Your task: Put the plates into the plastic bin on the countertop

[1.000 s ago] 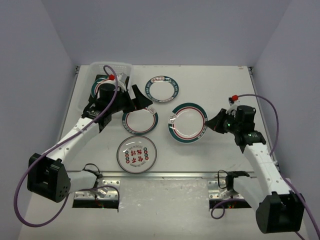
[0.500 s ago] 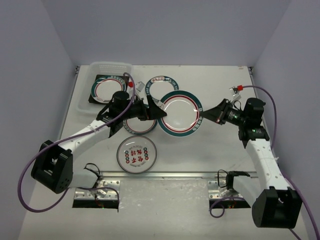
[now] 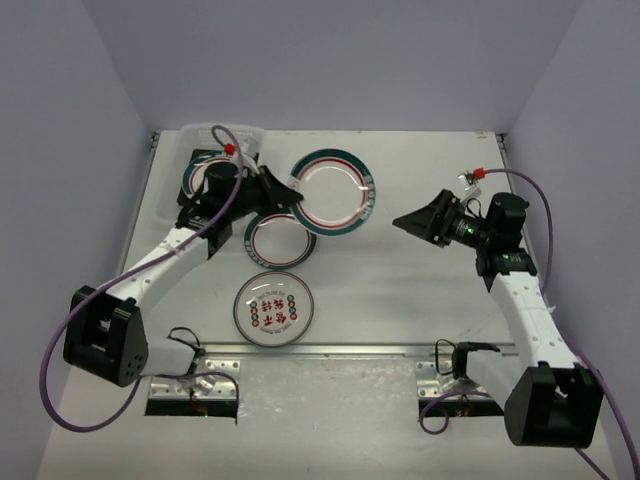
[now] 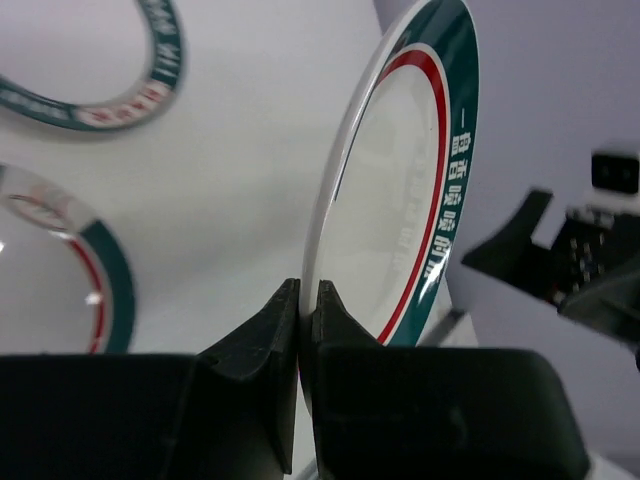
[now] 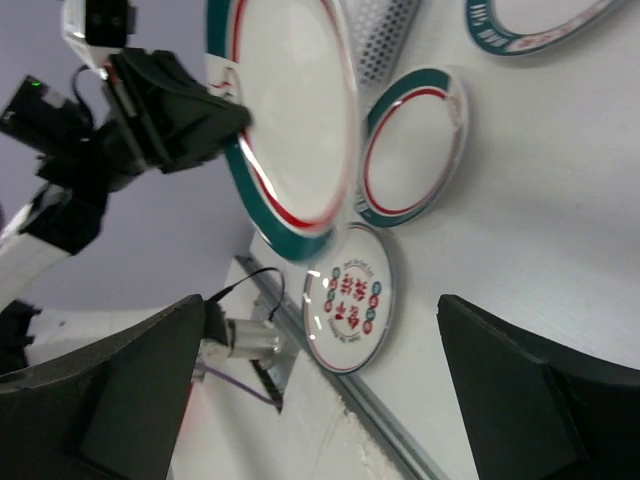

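The left pincer (image 4: pixel 308 308) is clamped on the rim of the large round white plate with a teal border and red ring (image 3: pixel 330 192). It holds the plate tilted in the air, just right of the translucent white plastic bin (image 3: pixel 222 129). The right pincer (image 3: pixel 412 220) stands wide and empty, well apart.

The best move looks to be swinging the plate left over the bin, levelling it, then lowering it between the walls before release, since the bin seems barely wider than a plate. A smaller teal-rimmed plate (image 3: pixel 288 256) lies on the white table (image 3: pixel 420 300) under that path, so the hanging rim should stay above it. Open room lies rightward.
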Controlling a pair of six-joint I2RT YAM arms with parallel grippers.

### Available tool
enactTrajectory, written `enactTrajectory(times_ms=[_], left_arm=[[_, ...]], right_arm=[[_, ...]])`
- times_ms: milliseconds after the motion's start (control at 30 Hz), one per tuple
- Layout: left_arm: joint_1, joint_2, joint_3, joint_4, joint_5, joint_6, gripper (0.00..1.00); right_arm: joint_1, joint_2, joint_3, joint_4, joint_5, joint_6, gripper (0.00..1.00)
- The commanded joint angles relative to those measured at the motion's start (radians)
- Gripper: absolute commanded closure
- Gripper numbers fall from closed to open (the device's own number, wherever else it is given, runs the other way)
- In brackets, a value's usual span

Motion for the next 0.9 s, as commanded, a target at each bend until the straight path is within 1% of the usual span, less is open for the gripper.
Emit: enactTrajectory(times_ms=[0,100,200,300,333,433,500,567,633,667,700,767,867], left_arm=[[0.269,-0.085,0.145,-0.15,-0.23,-0.024,1.0],[0.407,-0.016,0.268,-0.282,-0.383,0.029,1.0],[0.475,0.123,0.351,-0.361,-0.432,0.061,1.0],[0.509,0.243,0.418,-0.382,-0.474,0.075,1.0],[0.518,0.252,0.438,-0.389,-0.477,0.076,1.0],[0.543,0.413,0.568,-0.452,-0.454,0.1,1.0],[0.555,0.477,0.664,-0.508,-0.462,0.112,1.0],[0.574,0.523,0.691,-0.511,-0.439,0.122,1.0],[0.586,0.558,0.717,-0.52,-0.387,0.135,1.0],[0.589,0.574,0.733,-0.532,-0.371,0.148,0.95],[0.59,0.595,0.754,-0.551,-0.358,0.154,0.83],[0.592,0.62,0.784,-0.578,-0.322,0.175,0.55],[0.592,0.615,0.78,-0.597,-0.306,0.198,0.19]], right_arm=[[-0.001,0.014,0.043,-0.189,0.201,-0.178,0.01],[-0.001,0.025,0.028,-0.19,0.181,-0.194,0.01],[0.002,0.037,0.01,-0.159,0.154,-0.181,0.01],[0.006,0.07,-0.01,-0.128,0.136,-0.171,0.01],[0.006,0.073,-0.009,-0.128,0.13,-0.173,0.01],[0.017,0.093,-0.019,-0.111,0.119,-0.174,0.01],[0.023,0.095,-0.026,-0.102,0.119,-0.178,0.01],[0.026,0.102,-0.026,-0.106,0.117,-0.185,0.01],[0.03,0.106,-0.026,-0.104,0.117,-0.187,0.01],[0.03,0.111,-0.026,-0.1,0.117,-0.186,0.01],[0.031,0.113,-0.025,-0.097,0.117,-0.185,0.01],[0.036,0.126,-0.018,-0.093,0.113,-0.186,0.01],[0.06,0.159,-0.003,-0.117,0.136,-0.211,0.01]])
